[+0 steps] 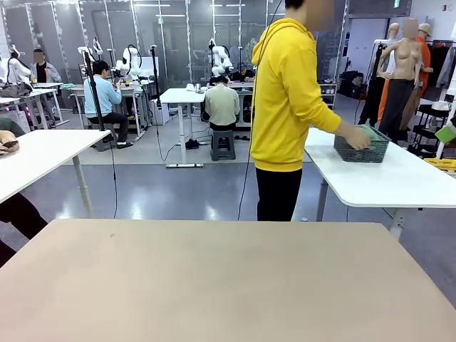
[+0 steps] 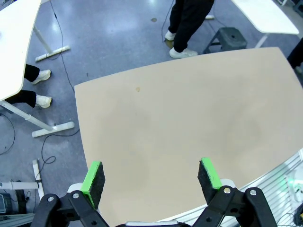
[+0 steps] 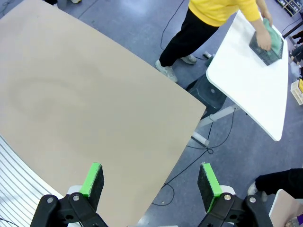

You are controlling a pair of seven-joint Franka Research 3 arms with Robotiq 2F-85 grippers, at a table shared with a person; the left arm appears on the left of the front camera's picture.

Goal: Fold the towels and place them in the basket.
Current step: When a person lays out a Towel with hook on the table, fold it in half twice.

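Far beyond the right gripper [image 3: 150, 166], up and to the right of its fingers, the basket [image 3: 273, 53] is small and half covered by the person's hand [image 3: 262, 39]. A green towel [image 3: 271, 28] peeks out at the basket's far end, the rest of it under the hand. In the front view the basket's wall hides all but the towel's top, and whether a second towel lies beneath cannot be told. Ahead of the left gripper [image 2: 150, 165], the person's legs [image 2: 187, 23] are cut off by the top edge.

basket [image 1: 369, 152] sits on white side table [image 1: 388, 184]
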